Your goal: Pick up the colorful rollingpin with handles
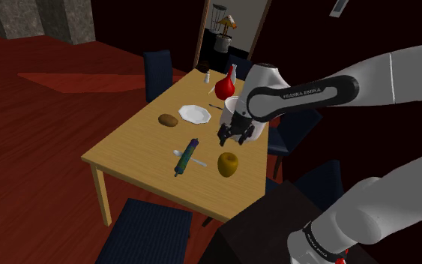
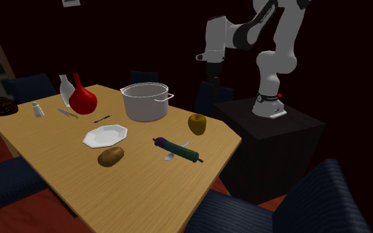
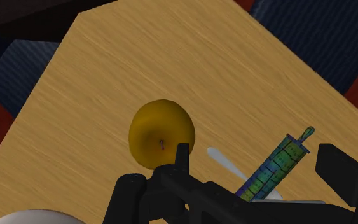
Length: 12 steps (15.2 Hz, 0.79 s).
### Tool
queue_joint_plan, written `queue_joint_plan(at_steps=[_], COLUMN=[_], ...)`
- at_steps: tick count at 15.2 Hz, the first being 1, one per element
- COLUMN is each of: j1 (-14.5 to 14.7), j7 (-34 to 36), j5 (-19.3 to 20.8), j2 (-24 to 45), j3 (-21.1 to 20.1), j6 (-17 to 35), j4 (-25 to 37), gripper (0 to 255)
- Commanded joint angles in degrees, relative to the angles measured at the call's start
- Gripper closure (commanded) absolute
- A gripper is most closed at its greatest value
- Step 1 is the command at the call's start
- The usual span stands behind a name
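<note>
The rolling pin (image 1: 186, 156) is a slim rod with a green, blue and purple pattern and small dark handles. It lies flat on the wooden table (image 1: 138, 139) across a pale spoon (image 3: 225, 162), near the front edge in the second exterior view (image 2: 177, 149). My black gripper (image 1: 231, 137) hangs open in the air above the table, to the shoulder view's right of the pin and just beyond a yellow apple (image 1: 228, 163). In the wrist view the fingers (image 3: 339, 172) stand wide apart, holding nothing, with the pin (image 3: 276, 167) lying well below on the table.
A grey pot (image 2: 145, 100), a white plate (image 2: 105, 136), a potato (image 2: 110, 156), a red vase (image 2: 82, 99) and a white vase (image 2: 65, 89) stand on the table. Dark blue chairs (image 1: 145, 232) surround it. The apple (image 2: 197, 123) sits close to the pin.
</note>
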State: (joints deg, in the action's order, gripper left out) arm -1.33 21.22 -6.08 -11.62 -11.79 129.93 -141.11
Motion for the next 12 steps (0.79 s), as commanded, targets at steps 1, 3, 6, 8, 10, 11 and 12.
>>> queue_joint_plan(at_steps=[1, 3, 6, 8, 10, 11, 12], j1=[-0.2, -0.3, 0.0, 0.4, 1.1, 1.5, 1.9], j7=[3.2, 6.4, 11.3, 14.5, 17.6, 19.0, 20.4], j5=[0.5, 1.4, 3.3, 4.6, 5.8, 6.4, 6.9], j2=[4.9, 9.6, 16.7, 21.4, 26.0, 28.3, 30.6], j3=[-0.8, -1.3, -1.5, -1.2, -0.6, -0.2, 0.2], j6=[4.1, 7.1, 11.1, 13.2, 15.1, 15.9, 16.6], j4=[1.3, 3.3, 7.0, 9.9, 13.0, 14.7, 16.4], gripper=[0, 0, 0, 0, 0, 0, 0])
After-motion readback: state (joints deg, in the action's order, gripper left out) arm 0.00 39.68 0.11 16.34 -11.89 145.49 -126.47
